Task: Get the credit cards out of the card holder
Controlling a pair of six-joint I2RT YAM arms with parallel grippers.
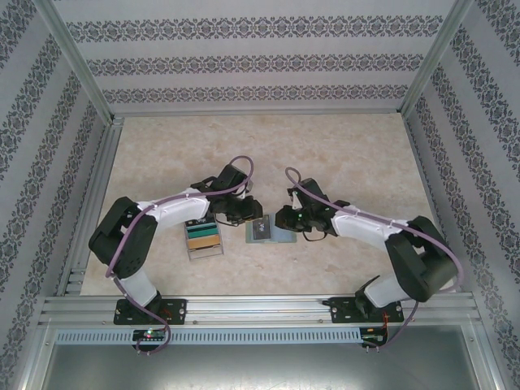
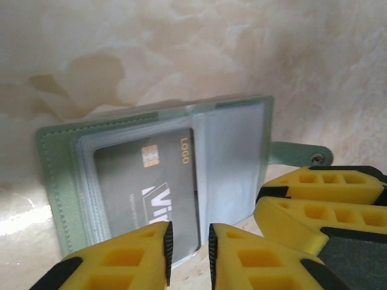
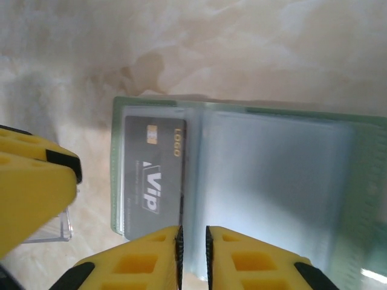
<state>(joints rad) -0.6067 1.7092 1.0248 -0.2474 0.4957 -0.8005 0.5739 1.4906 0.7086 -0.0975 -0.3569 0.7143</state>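
Observation:
The sage-green card holder lies open on the table between my two grippers. Its green leaf carries clear sleeves, and a dark grey credit card marked "VIP" sits in the left sleeve. The same card stops slightly short of the holder's near edge. My left gripper hovers over the far edge with its jaws a narrow gap apart, the gap empty. My right gripper is part open above the clear sleeve by the fold. The holder's tab points right.
A clear plastic tray of staggered coloured cards stands just left of the holder, under the left arm. The right gripper's yellow fingers crowd close beside the left one. Patterned walls and metal rails enclose the beige table.

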